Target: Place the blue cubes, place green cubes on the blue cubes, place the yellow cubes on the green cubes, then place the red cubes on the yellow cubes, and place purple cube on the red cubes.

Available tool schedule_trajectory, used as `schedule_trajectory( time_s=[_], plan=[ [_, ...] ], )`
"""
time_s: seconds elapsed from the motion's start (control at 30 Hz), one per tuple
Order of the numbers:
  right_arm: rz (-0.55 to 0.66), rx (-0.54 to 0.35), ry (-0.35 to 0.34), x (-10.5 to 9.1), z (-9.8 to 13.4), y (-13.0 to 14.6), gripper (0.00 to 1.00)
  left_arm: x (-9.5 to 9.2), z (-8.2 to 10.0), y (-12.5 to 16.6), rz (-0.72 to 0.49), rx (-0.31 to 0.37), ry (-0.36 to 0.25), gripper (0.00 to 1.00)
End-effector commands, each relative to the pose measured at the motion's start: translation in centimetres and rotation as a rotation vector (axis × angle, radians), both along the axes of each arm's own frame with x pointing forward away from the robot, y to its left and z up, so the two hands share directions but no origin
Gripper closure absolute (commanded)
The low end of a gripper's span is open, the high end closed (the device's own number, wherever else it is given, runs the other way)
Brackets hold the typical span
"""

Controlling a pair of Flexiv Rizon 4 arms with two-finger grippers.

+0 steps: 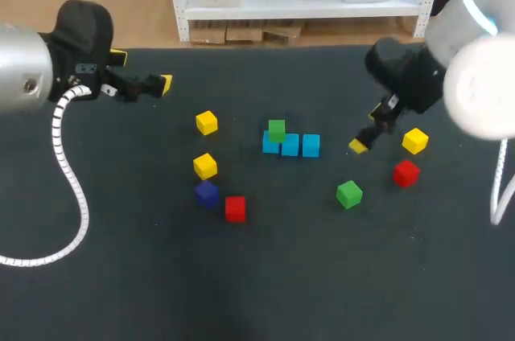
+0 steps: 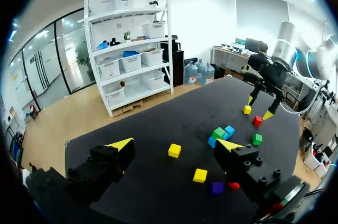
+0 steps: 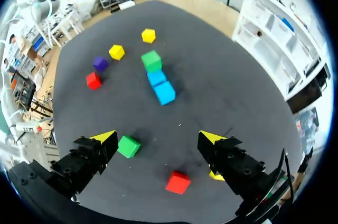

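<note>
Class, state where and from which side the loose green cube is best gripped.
Grip the loose green cube on two opposite side faces, coming straight down from above with the right end effector. It sits flat, slightly turned, nothing touching it, so probably align the grip to its faces.

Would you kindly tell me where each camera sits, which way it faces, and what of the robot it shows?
Head view: above and behind, looking down on the table; left gripper and right gripper show.
Left wrist view: on the left wrist, facing across toward the right arm; own gripper, open.
Right wrist view: on the right wrist, facing down at the table; own gripper, open.
Shared: all three show the green cube stacked on a blue cube.
</note>
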State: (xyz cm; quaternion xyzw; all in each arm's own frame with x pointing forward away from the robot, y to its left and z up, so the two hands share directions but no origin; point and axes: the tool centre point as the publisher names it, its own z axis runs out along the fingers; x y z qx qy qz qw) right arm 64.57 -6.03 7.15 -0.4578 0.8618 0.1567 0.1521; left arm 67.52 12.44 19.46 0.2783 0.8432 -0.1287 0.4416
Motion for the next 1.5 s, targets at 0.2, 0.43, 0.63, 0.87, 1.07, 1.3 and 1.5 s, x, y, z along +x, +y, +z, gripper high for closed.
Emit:
schedule_trajectory(
  time_s=[0.2,0.43,0.63,0.87,1.07,1.3,1.5],
  plan=[
    [-0.098,-0.216,-0.015,-2.7,-2.3,1.5,0.00,0.1,-0.1,0.3,-0.013,-0.009,-0.001,0.00],
    [-0.151,-0.305,0.046,-2.8,-5.2,1.9,0.00,0.1,-0.1,0.3,-0.013,-0.009,-0.001,0.00],
    [-0.177,-0.289,0.100,-2.9,-6.7,1.9,0.00,0.1,-0.1,0.3,-0.013,-0.009,-0.001,0.00],
    [-0.206,-0.271,0.156,-3.5,-7.3,1.4,0.20,0.1,-0.1,0.3,-0.013,-0.009,-0.001,0.00],
    [-0.202,-0.276,0.190,-4.2,-7.7,1.3,0.53,0.1,-0.1,0.3,-0.013,-0.009,-0.001,0.00],
    [-0.147,-0.301,0.222,-4.8,-8.2,1.9,0.91,0.1,-0.1,0.3,-0.013,-0.009,-0.001,0.00],
    [-0.016,-0.288,0.219,-4.6,-7.7,1.8,1.00,0.1,-0.1,0.3,-0.013,-0.009,-0.001,0.00]
  ],
)
